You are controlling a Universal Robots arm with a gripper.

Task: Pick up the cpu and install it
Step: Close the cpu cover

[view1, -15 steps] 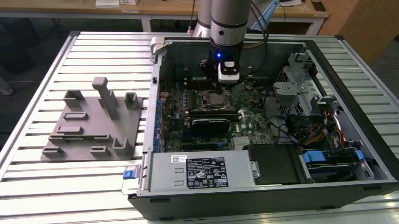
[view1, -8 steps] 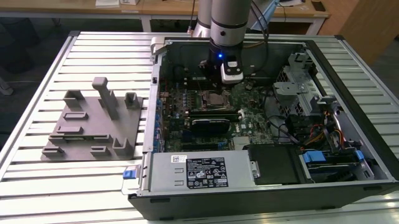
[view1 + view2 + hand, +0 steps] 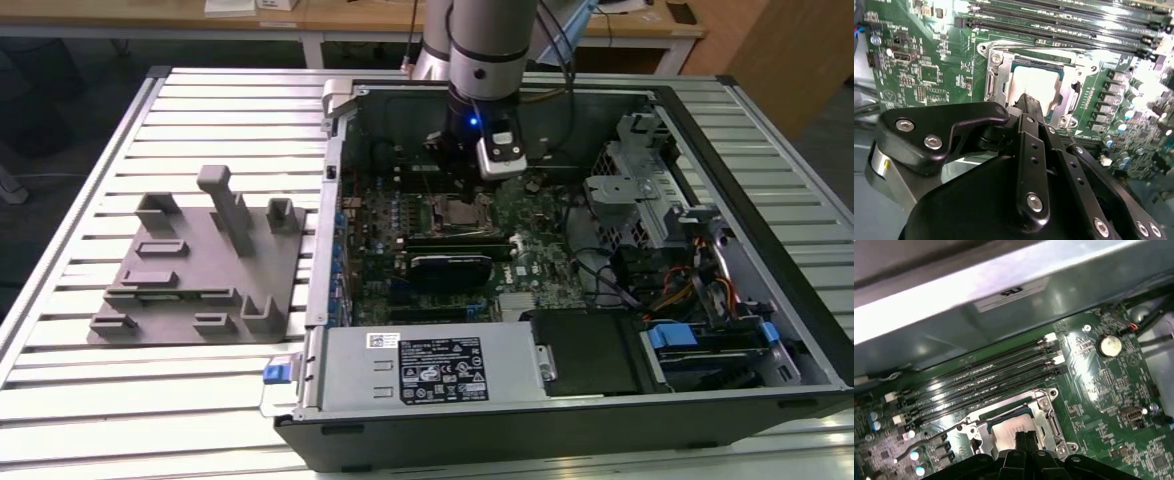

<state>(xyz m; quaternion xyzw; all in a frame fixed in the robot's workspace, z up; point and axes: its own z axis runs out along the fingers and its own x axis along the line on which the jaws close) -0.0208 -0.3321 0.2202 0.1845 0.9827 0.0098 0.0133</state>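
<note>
Claw (image 3: 1026, 101), pressed together, sits over the cpu (image 3: 1034, 80) lying in the motherboard socket (image 3: 990, 85); a light, stiff, fragile chip, likely best pinched by opposite edges.

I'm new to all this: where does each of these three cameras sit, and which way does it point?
Exterior view: off the arm and raised, looking down on the open computer case on the slatted table; the arm and its gripper reach into the case.
Second wrist view: rides on the arm, looking along the gripper at the cpu in its socket.
First wrist view: also rides on the arm, looking past the gripper toward the memory slots.
Shared: both wrist views show the gripper's tip at the cpu, from different angles.
</note>
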